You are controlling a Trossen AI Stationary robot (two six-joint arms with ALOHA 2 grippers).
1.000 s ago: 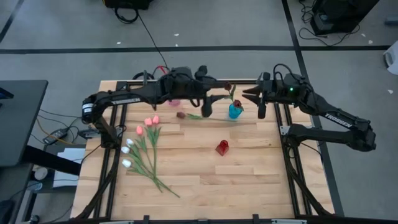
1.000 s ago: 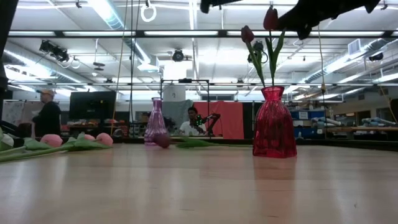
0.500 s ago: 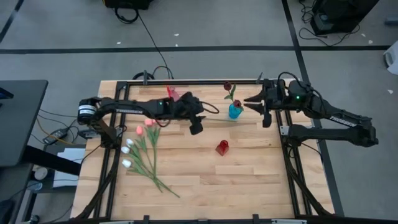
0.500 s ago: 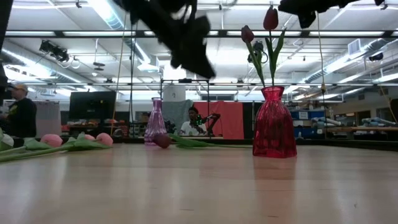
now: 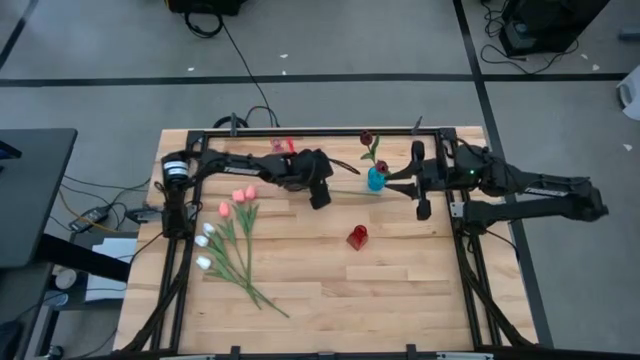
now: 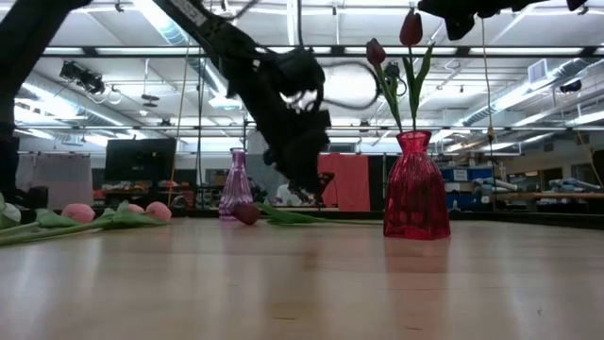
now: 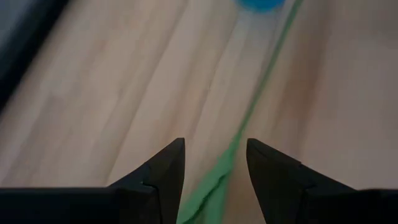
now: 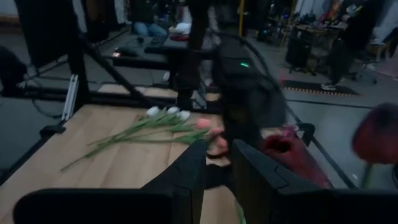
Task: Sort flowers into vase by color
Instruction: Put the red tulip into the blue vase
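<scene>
Several pink and white tulips [image 5: 228, 232] lie unsorted at the table's [image 5: 400, 290] left side, well apart from any vase.

Left gripper [image 7: 214, 144]: a second ago it was up near the far edge; now it is down low over the loose dark red tulip [image 6: 247, 213]. Fingers parted, green stem running between them, not yet pinched. I judge the pick is about to happen and this flower is the next to be sorted.

The stem lies flat, pointing at the blue vase [image 5: 377, 181], which seems to hold two dark red tulips already. In the low view those blooms stand above the red vase [image 5: 357, 237], which may simply be in front of the blue one.

Right gripper [image 5: 421, 190] waits just right of the blue vase, having drifted a little nearer me. Its fingers are slightly apart and empty.

Hidden: from above the arm covers the loose tulip's bud. The left wrist view is smeared, so I can't tell whether the fingers touch the stem.
</scene>
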